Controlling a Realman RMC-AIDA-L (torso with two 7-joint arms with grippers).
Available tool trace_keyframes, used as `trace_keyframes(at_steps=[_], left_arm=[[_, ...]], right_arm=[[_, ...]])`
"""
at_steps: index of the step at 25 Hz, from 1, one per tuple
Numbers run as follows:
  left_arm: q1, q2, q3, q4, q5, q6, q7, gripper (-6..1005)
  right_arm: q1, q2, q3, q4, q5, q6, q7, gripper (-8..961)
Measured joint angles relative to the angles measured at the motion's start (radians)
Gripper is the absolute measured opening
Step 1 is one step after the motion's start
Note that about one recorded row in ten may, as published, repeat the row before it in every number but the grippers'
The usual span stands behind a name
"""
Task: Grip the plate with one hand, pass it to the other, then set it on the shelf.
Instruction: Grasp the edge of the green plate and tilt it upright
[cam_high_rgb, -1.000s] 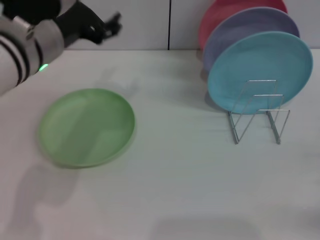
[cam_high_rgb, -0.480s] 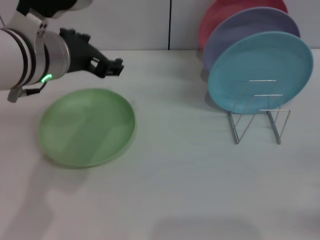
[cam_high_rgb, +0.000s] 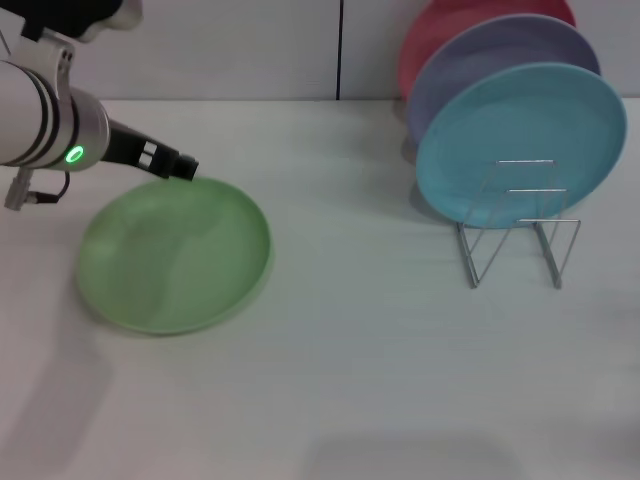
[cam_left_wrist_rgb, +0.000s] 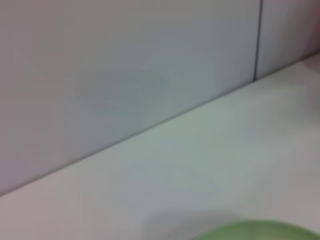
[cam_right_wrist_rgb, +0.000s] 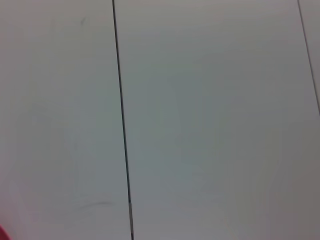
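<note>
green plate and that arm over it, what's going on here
The left gripper is at the far rim of the green plate, which lies flat on the white table; nothing is lifted yet. Off to the right stands the wire rack, with a light blue plate, a lavender plate and a pink plate standing on edge one behind another at its far side. The right gripper is out of sight.
</note>
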Motion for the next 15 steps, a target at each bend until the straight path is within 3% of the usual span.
trace_keyframes(at_steps=[15], left_arm=[[-0.051, 0.005, -0.140, 0.170, 0.002, 0.005, 0.029, 844]], right_arm=[[0.006, -0.001, 0.000, 0.000, -0.002, 0.003, -0.003, 833]])
